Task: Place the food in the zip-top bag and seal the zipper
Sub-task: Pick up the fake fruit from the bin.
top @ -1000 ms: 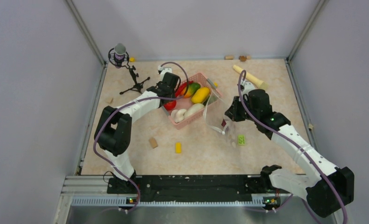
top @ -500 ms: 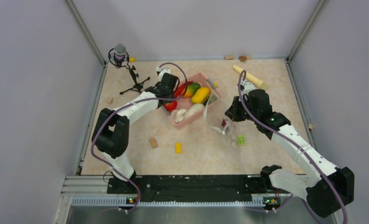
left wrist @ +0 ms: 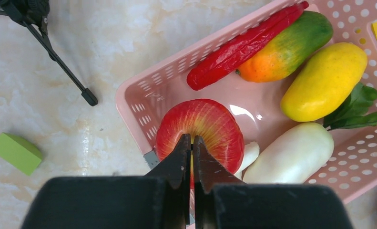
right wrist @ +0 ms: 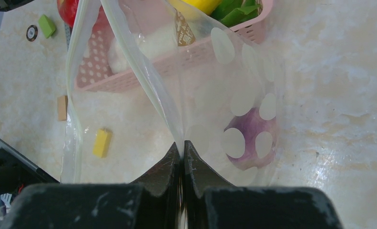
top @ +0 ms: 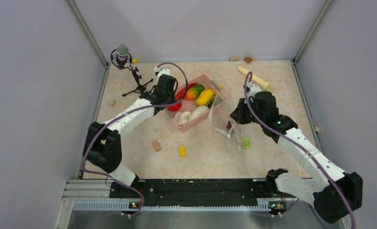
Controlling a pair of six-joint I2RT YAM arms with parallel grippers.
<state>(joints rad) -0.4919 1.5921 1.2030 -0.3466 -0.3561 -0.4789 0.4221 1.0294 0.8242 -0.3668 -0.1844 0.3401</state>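
"Two grippers are to be entered, nearest first. How are they held, and why?"

"Item 1: right gripper (right wrist: pixel 182 143), at the near right of the pink basket (left wrist: pixel 134 105). Its fingers are clamped on the zip-top bag (right wrist: pixel 253 86) at the zipper (right wrist: pixel 148 81), judged so that the mouth is held up and gaping toward the basket. The film is clear, crinkled and pale-dotted. One purple onion (right wrist: pixel 247 131), round and matt, is lodged inside."

"And the left?"

"Item 2: left gripper (left wrist: pixel 192 138), over the basket's left end. Its fingers are closed to a slit against the red apple (left wrist: pixel 215 124), which is glossy and streaked. Whether the apple is pinched cannot be told. Elsewhere in the basket are listed: white piece (left wrist: pixel 291 152), smooth; yellow mango (left wrist: pixel 324 81); orange-green mango (left wrist: pixel 286 45); red chili (left wrist: pixel 243 45), long and waxy, at the far rim."
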